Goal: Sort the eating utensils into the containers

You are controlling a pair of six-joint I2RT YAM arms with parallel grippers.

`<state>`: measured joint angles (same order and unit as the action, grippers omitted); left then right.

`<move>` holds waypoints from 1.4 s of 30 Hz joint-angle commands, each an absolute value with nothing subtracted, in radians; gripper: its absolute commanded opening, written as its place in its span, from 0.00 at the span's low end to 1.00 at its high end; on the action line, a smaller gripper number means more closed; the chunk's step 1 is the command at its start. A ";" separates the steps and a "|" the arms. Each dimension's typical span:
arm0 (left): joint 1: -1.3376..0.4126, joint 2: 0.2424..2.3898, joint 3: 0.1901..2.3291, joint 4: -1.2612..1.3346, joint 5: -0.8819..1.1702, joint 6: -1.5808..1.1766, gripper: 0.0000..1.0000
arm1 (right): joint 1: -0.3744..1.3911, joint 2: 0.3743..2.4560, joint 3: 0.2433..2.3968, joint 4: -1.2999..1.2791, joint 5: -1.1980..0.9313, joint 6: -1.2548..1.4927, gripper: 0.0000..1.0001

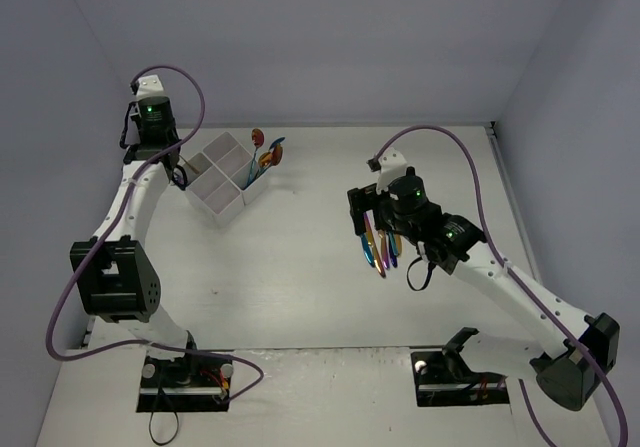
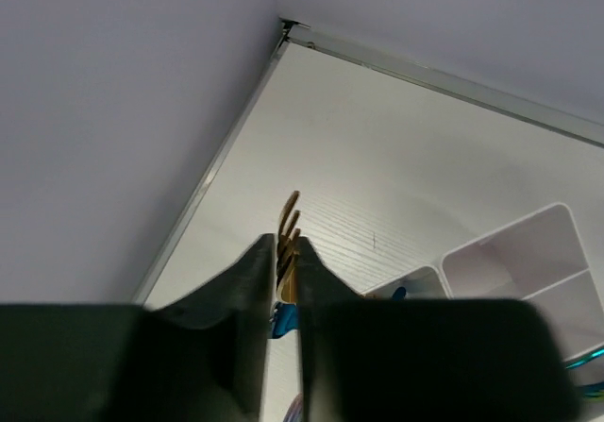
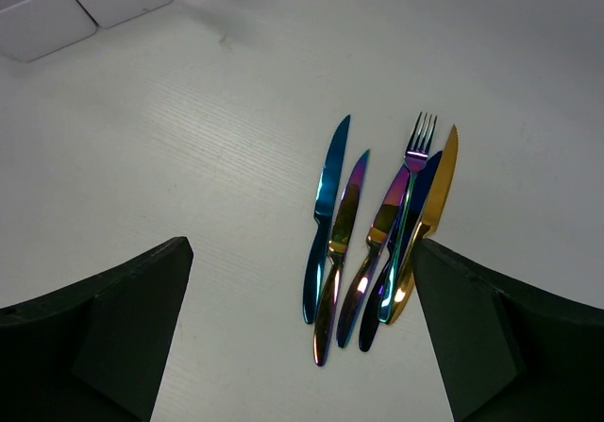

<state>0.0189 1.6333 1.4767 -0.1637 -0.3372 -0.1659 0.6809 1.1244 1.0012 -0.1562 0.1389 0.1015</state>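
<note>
Left gripper (image 2: 283, 252) is pinching a gold fork (image 2: 288, 216) at the white box (image 2: 528, 243) edge, probably for dropping in, while the right gripper (image 3: 302, 280) is hanging wide open over loose knives (image 3: 377, 233), likely choosing one

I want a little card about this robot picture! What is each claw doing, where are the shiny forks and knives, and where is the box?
Left gripper: closed around a gold fork, by the left corner of the white box
Right gripper: wide open, hovering over the loose cutlery
Loose cutlery: several knives and one fork, side by side on the table
White box: four compartments; standing utensils in the right one
</note>
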 commanded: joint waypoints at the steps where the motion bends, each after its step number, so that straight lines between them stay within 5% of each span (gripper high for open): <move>1: 0.031 1.620 1.478 -0.107 -0.344 -0.164 0.23 | 0.651 1.176 1.007 -0.127 0.192 0.112 1.00; 13: 0.029 1.464 1.448 -0.239 -0.231 -0.269 0.51 | 0.480 1.322 1.034 -0.132 0.161 0.184 0.96; 21: -0.039 1.264 1.292 -0.378 -0.013 -0.348 0.68 | 0.360 1.546 1.134 -0.130 0.069 0.191 0.66; 28: -0.175 1.123 1.108 -0.462 0.007 -0.340 0.70 | 0.351 1.717 1.196 -0.127 0.031 0.176 0.40; 42: -0.288 1.042 0.933 -0.451 0.077 -0.430 0.70 | 0.348 1.895 1.243 -0.124 0.071 0.167 0.31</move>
